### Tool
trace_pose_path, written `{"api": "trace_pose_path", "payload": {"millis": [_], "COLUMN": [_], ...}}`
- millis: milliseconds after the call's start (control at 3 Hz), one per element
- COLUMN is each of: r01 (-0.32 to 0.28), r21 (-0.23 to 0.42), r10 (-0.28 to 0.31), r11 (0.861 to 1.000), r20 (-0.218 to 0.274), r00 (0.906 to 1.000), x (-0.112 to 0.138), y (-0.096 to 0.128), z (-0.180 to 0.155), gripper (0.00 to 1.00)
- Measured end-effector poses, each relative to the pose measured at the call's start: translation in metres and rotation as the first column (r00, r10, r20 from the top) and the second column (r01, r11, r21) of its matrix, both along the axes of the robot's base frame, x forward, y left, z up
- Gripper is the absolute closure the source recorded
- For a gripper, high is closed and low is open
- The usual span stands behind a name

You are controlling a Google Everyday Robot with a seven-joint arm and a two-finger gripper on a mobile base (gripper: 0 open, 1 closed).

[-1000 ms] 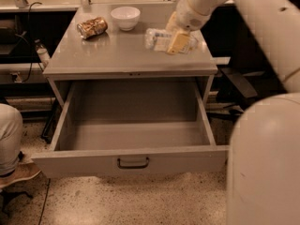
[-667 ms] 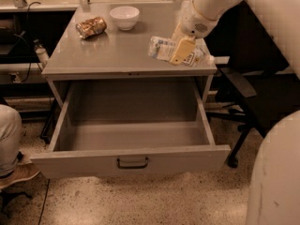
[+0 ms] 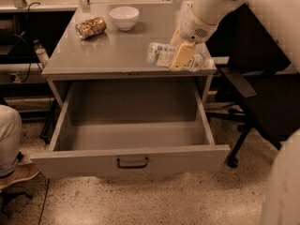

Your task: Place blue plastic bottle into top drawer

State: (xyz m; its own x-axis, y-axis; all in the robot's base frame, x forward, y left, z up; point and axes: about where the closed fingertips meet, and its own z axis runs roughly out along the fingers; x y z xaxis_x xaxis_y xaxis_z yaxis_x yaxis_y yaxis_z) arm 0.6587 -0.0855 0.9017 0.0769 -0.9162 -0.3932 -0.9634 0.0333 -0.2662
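The blue plastic bottle is held lying sideways in my gripper, a little above the front right part of the cabinet top. Its clear body and pale label stick out to the left of the yellowish fingers, which are shut around it. The white arm comes down from the upper right. The top drawer is pulled wide open below and in front, a deep grey box with a dark bar handle. Its inside holds nothing that I can see.
A brownish-gold can lies on its side at the back left of the cabinet top. A white bowl stands to the right of it. An office chair stands to the right. A person's leg and shoe are at the left.
My gripper has carried the bottle forward and slightly lower, from the middle right of the top toward its front right edge. The view has not shifted; the drawer stays open.
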Motion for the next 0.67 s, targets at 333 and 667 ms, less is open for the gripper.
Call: {"api": "trace_pose_path", "payload": {"millis": [333,667], "r01": [-0.108,-0.197], "r21": [-0.051,-0.104], "r10": [0.105,0.184], "r11": [0.993,0.975], "r20": [-0.056,-0.122], "r00": [0.9929,0.9752], "x": [-0.041,-0.068], "y": [0.016,0.04], "z": [-0.016,-0.05], "gripper": [1.0,1.0]}}
